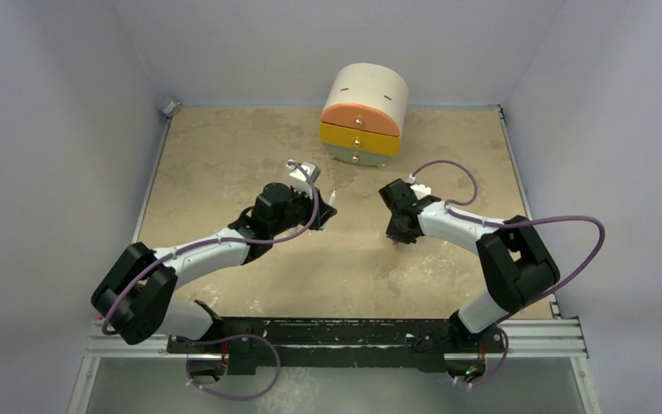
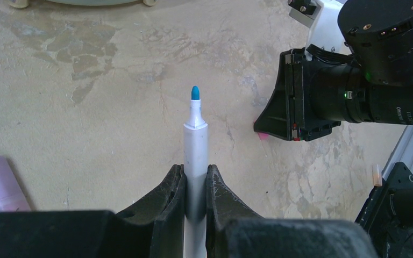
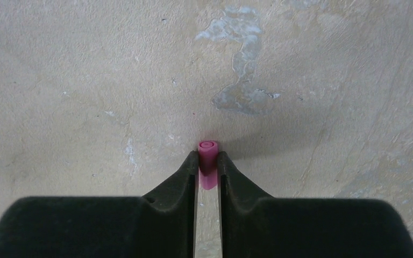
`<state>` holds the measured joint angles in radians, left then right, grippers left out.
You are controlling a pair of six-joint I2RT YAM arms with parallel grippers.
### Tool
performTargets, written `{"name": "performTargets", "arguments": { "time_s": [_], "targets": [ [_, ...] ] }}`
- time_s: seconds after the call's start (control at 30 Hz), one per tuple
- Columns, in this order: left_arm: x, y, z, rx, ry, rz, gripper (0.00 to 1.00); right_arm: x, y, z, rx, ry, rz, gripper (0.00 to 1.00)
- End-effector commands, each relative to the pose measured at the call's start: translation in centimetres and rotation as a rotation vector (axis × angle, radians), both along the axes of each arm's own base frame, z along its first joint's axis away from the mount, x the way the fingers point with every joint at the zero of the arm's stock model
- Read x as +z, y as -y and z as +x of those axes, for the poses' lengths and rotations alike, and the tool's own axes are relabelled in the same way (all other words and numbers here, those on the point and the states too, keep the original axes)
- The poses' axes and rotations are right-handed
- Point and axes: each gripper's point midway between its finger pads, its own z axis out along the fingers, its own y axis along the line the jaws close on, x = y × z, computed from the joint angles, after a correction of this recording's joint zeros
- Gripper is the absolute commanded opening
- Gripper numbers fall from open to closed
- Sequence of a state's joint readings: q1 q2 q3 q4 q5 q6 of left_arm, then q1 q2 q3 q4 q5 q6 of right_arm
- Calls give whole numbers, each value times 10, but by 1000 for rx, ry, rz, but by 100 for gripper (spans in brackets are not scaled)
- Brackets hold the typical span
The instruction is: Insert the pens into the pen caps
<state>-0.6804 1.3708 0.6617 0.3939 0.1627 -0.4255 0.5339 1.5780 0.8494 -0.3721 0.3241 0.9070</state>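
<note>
My left gripper [image 2: 196,174] is shut on a white-barrelled pen [image 2: 195,145] with a bare blue tip; the tip sticks out forward above the table. In the top view this gripper [image 1: 326,210] sits at the table's middle, the pen [image 1: 331,199] pointing up-right. My right gripper [image 3: 208,161] is shut on a small reddish-pink pen cap [image 3: 207,154], held at the fingertips just above the table. In the top view the right gripper [image 1: 396,236] points down, to the right of the left one, with a gap between them. The cap shows under it in the left wrist view [image 2: 263,136].
A round drawer unit [image 1: 364,113] with orange, yellow and green drawers stands at the back centre. A pale purple object [image 2: 0,183] lies at the left edge of the left wrist view. The stone-patterned table [image 1: 224,155] is walled at back and sides.
</note>
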Motion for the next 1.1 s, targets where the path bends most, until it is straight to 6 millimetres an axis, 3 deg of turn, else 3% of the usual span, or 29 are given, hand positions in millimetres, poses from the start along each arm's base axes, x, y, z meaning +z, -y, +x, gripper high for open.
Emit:
{"name": "performTargets", "arguments": {
  "time_s": [0.0,0.07,0.17,0.23,0.33,0.47,0.57,0.63,0.67,0.8,1.0,1.07],
  "targets": [
    [18,-2,4,3,61,-24,0,-24,11,-25,4,-105,-42,16],
    [19,-2,5,3,62,-25,0,-23,5,-24,18,-91,-6,0],
    [18,-1,5,3,59,-25,0,-13,-4,-16,31,-44,42,0],
    [18,0,5,0,56,-28,0,7,-14,-5,52,23,91,0],
    [26,3,5,-7,67,-63,0,60,-39,21,140,212,222,0],
    [52,16,-6,-80,107,-199,0,148,-64,59,288,542,319,0],
    [69,22,-13,-121,134,-296,0,192,-76,78,366,658,339,0],
    [81,22,-17,-133,147,-353,0,210,-86,84,423,711,362,0],
    [87,22,-19,-134,156,-383,0,236,-93,88,450,776,391,0],
    [110,24,-30,-184,193,-500,0,292,-109,83,556,970,494,0],
    [140,31,-55,-327,220,-639,0,333,-119,39,754,1196,622,0],
    [146,32,-60,-358,219,-670,0,339,-121,28,798,1221,652,0]
  ]
}}
